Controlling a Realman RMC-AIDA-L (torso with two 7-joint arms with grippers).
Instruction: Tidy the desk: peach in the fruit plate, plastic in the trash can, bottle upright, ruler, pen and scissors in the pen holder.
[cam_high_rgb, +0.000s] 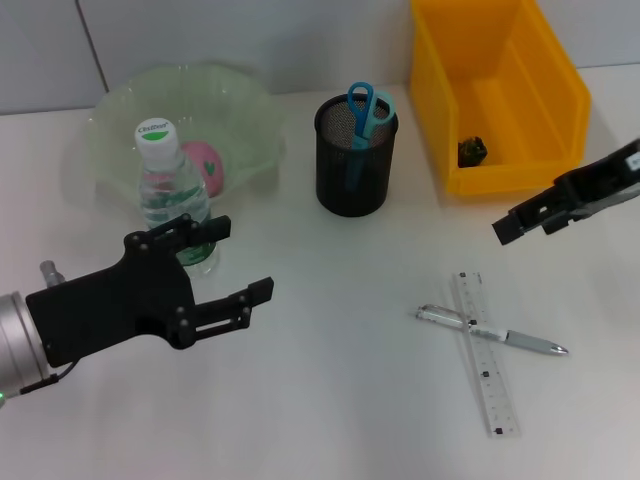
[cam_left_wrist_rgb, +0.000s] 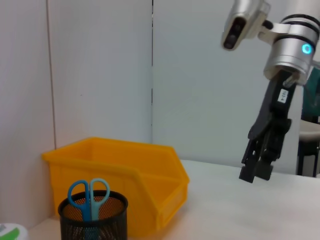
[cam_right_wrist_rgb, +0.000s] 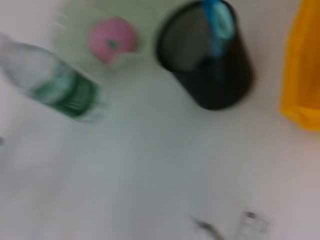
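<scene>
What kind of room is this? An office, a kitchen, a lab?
Probably a lab or test room staged as a desk. A plain white table against bare pale wall panels holds a mesh pen holder, a ruler, a pen and a yellow bin, with two robot arms over it.

I see a black wire-mesh pen holder, a glossy yellow plastic bin and a clear plastic bottle
</scene>
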